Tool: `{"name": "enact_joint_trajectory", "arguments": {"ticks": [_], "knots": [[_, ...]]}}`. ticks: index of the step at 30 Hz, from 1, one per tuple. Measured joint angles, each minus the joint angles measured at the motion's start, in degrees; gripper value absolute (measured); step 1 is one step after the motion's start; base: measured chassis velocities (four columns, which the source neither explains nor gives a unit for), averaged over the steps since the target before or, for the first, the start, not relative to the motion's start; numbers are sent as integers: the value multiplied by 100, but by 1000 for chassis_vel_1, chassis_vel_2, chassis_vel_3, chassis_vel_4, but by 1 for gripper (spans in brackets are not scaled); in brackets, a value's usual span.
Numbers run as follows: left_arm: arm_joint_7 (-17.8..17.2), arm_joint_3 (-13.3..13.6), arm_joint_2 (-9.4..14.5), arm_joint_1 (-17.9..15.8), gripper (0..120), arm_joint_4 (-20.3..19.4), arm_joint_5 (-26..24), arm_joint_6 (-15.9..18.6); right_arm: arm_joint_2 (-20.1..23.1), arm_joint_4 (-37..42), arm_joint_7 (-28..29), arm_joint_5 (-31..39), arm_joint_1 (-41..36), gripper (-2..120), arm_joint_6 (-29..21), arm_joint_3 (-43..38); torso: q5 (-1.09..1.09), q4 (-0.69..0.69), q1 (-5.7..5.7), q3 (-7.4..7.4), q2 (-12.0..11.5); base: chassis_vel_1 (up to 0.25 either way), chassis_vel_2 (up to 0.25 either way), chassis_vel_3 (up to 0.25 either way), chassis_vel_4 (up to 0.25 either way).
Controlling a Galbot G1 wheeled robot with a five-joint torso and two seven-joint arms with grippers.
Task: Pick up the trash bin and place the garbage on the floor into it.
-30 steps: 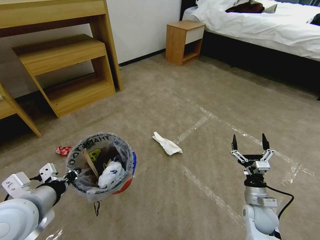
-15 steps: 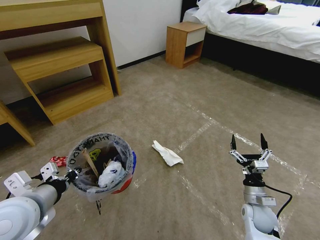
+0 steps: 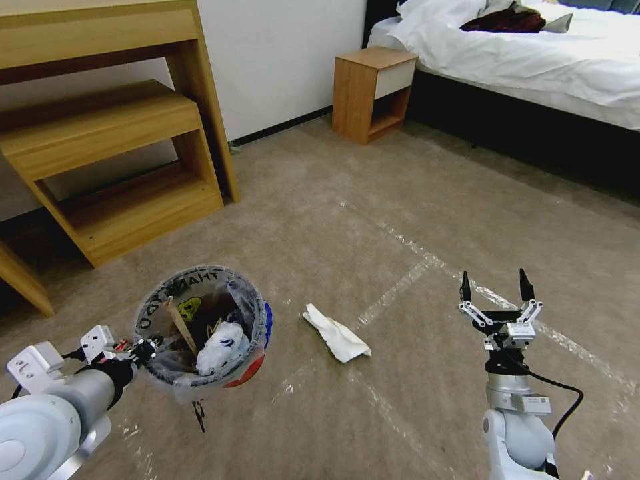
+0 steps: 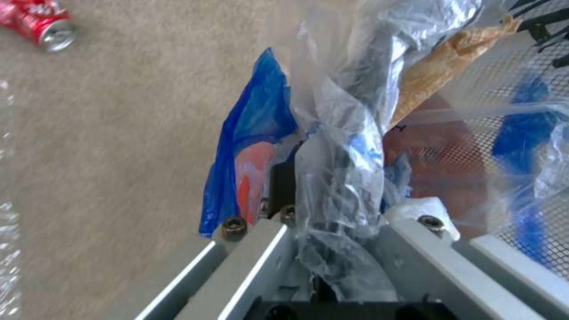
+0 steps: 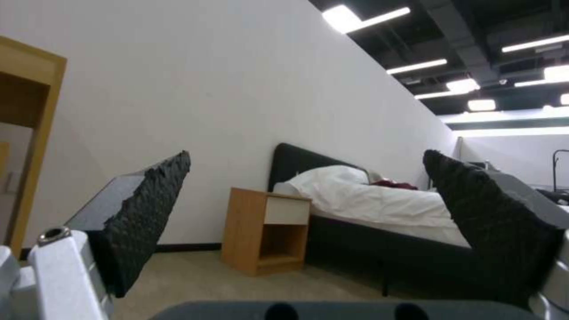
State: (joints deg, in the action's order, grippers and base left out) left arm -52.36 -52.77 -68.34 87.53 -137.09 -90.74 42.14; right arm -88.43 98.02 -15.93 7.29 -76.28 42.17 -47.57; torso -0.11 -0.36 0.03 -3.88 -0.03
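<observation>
The trash bin (image 3: 248, 373), a mesh bucket with a dark rim and a clear printed bag, hangs above the floor (image 3: 373, 200) at lower left. My left gripper (image 3: 143, 348) is shut on its near rim; the left wrist view shows the gripper (image 4: 320, 191) clamped on bag and rim (image 4: 255, 133). Inside lie a brown paper bag (image 3: 177, 320) and a white-blue wad (image 3: 220, 347). White crumpled paper (image 3: 337, 333) lies on the carpet right of the bin. A crushed red can (image 4: 38, 24) lies left of the bin. My right gripper (image 3: 493, 287) (image 5: 314, 213) stands open, pointing up, right of the paper.
A wooden desk with shelves (image 3: 120, 167) stands at the back left, a nightstand (image 3: 370, 87) and a bed (image 3: 533, 60) at the back right. Shiny tape lines (image 3: 400, 287) cross the carpet between the paper and my right arm.
The whole view has shifted: desk and carpet slid left and toward me, so the camera moved. The paper now sits lower in view. Both arms hold their poses.
</observation>
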Motion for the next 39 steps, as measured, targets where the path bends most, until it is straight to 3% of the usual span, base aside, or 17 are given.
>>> {"name": "enact_joint_trajectory", "arguments": {"ticks": [19,27,32,34,35,37,38,39], "knots": [[6,82,-46,-54,0,74,73,0,-21,-132,14,-65,43,100,60,36,-3,0,0,0,0,-154,146,148,-151],[12,80,-20,-48,0,83,67,0,221,-247,56,-241,206,100,27,35,-1,0,1,-1,0,-74,86,85,-75],[17,76,8,-9,0,67,66,0,938,-268,43,-364,345,100,-149,242,-1,1,0,1,0,0,0,0,0],[19,76,21,4,0,58,66,0,1396,-253,-259,-14,359,100,-304,539,1,0,0,0,0,0,0,0,0],[19,76,21,4,0,58,66,0,1396,-253,-259,-14,359,100,-304,539,1,0,0,0,0,0,0,0,0],[20,75,18,23,0,35,68,0,2129,-220,-733,690,390,100,-477,879,4,2,1,0,0,0,0,0,0],[22,78,1,47,0,26,85,0,2736,-190,-1154,1298,389,100,-635,1092,-3,1,0,0,0,0,0,0,0],[22,78,1,47,0,26,85,0,2736,-190,-1154,1298,389,100,-635,1092,-3,1,0,0,0,0,0,0,0]]}}
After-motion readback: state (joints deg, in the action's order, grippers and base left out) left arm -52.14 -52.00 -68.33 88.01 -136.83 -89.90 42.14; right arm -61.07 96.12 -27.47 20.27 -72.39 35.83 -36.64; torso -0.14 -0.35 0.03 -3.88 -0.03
